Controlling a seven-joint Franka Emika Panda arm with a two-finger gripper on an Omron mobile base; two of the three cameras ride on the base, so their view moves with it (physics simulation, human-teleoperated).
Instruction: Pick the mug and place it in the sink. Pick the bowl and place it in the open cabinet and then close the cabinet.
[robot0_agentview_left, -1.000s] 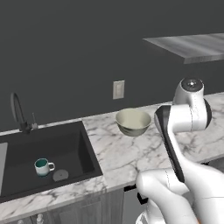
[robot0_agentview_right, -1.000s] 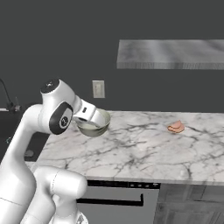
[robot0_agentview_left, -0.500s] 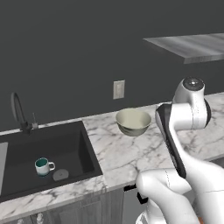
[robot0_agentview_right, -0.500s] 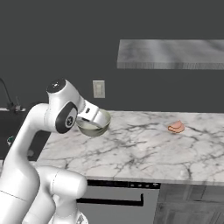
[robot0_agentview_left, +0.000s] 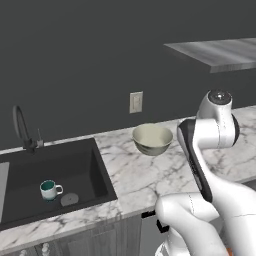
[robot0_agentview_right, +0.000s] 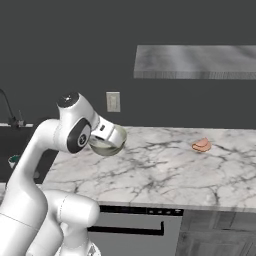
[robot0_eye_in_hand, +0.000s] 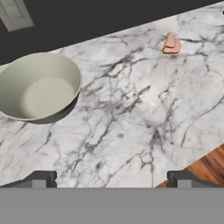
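- mug (robot0_agentview_left: 49, 189): white, teal inside, upright on the floor of the black sink (robot0_agentview_left: 30, 172), handle to the camera's right in the left base view, just beside the round drain (robot0_agentview_left: 69, 199).
- faucet (robot0_agentview_left: 22, 131): dark arched, at the sink's back edge.
- bowl (robot0_agentview_left: 152, 139): wide, pale cream-green, upright on the marble desk (robot0_agentview_right: 165, 175), right of the sink, below the wall outlet (robot0_agentview_left: 136, 102); nothing inside it in the hand view.
- gripper (robot0_eye_in_hand: 111, 177): open, both dark fingertips (robot0_eye_in_hand: 40, 178) set wide apart at the bottom of the hand view, nothing between them, bare marble under it.
- In the hand view the bowl is up and left of the gripper, apart from it, no contact.
- In the right base view the arm's wrist sits in front of the bowl and hides part of it.
- small pink-orange item (robot0_agentview_right: 202, 145): lies on the desk well to the right of the bowl; too small to name.
- cabinet (robot0_agentview_right: 195, 61): grey wood-grain top side on the wall above the desk, up and right of the bowl; can't tell the door position.
- grey appliance front with bar handle (robot0_agentview_right: 127, 230) under the desk edge.
- wood floor (robot0_eye_in_hand: 205, 168) shows past the desk edge in the hand view.
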